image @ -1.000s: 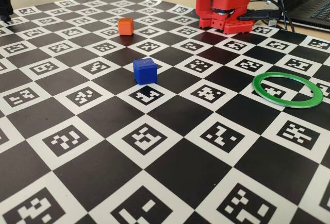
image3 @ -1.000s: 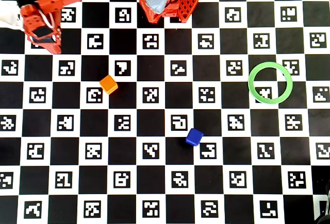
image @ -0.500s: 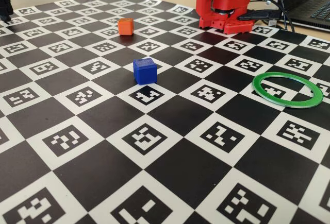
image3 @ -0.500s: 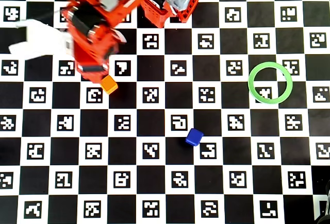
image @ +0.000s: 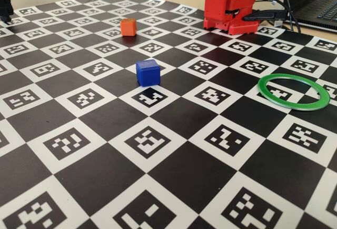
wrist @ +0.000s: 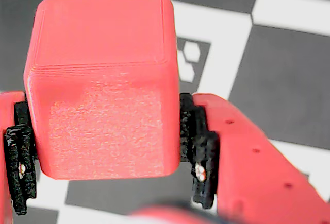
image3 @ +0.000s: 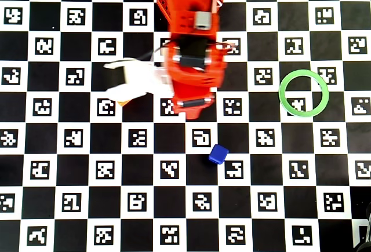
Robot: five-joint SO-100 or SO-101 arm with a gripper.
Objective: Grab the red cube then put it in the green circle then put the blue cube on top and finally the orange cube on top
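In the wrist view the red cube fills the picture, and my gripper is shut on it, a black pad pressed on each side, above the checkered mat. The orange cube sits at the far left of the mat in the fixed view. The blue cube stands nearer the middle. The green circle lies flat at the right with nothing inside it. From overhead, my arm reaches over the mat's middle and hides the gripper and the red cube. The blue cube and the green circle are apart from it.
The arm's red base stands at the mat's far edge, with cables and a laptop behind it to the right. A white part on the arm covers most of the orange cube in the overhead view.
In the overhead view the arm has swung from the far left corner across to the mat's middle. The blue cube, orange cube and green circle have not moved.
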